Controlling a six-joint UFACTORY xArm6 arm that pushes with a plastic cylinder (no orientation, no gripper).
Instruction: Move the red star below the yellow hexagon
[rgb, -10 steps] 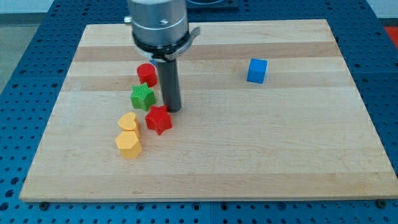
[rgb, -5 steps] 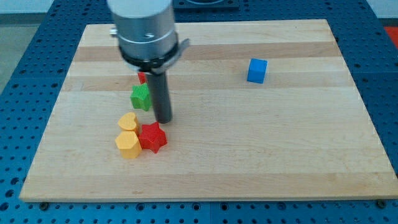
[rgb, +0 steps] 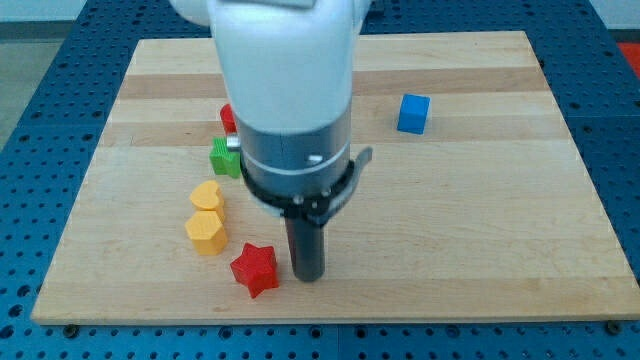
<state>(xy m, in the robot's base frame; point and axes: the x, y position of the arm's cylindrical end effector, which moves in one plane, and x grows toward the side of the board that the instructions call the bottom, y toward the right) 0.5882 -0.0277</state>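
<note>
Blue perforated metal frames a pale wooden board (rgb: 480, 240), and on it the blocks are laid out with the yellow hexagon (rgb: 206, 232) taken as the landmark. The red star (rgb: 255, 268) is seen down and to the view's right of the yellow hexagon, near it but apart, close to the board's bottom edge. A yellow heart (rgb: 206, 195) sits just above the hexagon, touching or nearly touching it; which one cannot be told. Further up from the hexagon a green block (rgb: 222, 157), star-like in outline, is half covered by the arm's pale body, and above that a red block (rgb: 228, 117) shows only as a sliver, its shape not made out. A blue cube (rgb: 412, 113) stands well apart, far up and to the view's right of the hexagon. My tip (rgb: 306, 276) is planted on the board just to the view's right of the red star, with a narrow gap seemingly left between them. Nothing is held by the rod; it has no jaws.
</note>
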